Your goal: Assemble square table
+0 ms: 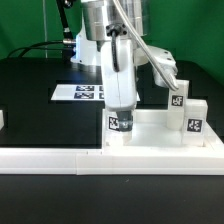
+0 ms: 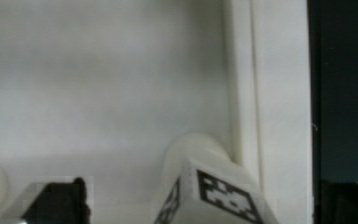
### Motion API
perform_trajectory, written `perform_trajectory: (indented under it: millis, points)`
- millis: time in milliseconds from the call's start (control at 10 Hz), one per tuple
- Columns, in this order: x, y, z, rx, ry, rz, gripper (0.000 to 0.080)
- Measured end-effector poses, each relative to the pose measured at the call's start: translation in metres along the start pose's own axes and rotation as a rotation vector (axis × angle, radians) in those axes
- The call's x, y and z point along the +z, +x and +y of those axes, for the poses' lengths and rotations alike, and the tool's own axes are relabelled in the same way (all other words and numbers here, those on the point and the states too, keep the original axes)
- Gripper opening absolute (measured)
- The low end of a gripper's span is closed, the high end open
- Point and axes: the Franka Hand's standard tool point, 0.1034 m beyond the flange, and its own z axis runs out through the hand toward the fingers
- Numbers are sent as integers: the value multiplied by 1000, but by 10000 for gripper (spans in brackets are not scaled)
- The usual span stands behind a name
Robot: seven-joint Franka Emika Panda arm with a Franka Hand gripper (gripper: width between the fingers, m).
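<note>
Hidden: the tagged leg is partly masked in the exterior view by a gripper fingertip in front of it; the arm's upper part is cut off at the frame edge; the wrist view is blurred, with two dark fingers [image 2: 60, 200] showing at the picture's border
Gripper: the jaws stand well apart, not pressing the leg; the pictures do not let me tell whether they are moving
Upright leg [image 1: 120, 95]: a white cylinder with a black-white tag near its foot, standing upright directly under the gripper, on the square table top [image 1: 150, 130]; in the wrist view its rounded end and tag sit close to the camera
Table top: white, tray-like, lying flat on the black table [image 1: 35, 90], toward the exterior view's right; its raised wall runs beside the leg in the wrist view
Other legs [image 1: 185, 110]: tagged white pieces on the exterior view's right of the gripper, near it
L-shaped rail [image 1: 60, 157]: along the front edge
Marker board [image 1: 80, 93]: behind the gripper, partly covered
</note>
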Motion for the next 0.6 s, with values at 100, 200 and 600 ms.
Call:
perform_trajectory:
  millis: [100, 200, 600]
  points:
    - [0, 1, 0, -41, 0, 0, 648]
    - [0, 1, 0, -137, -1, 4, 648]
    - [-1, -3, -4, -818, -35, 35, 649]
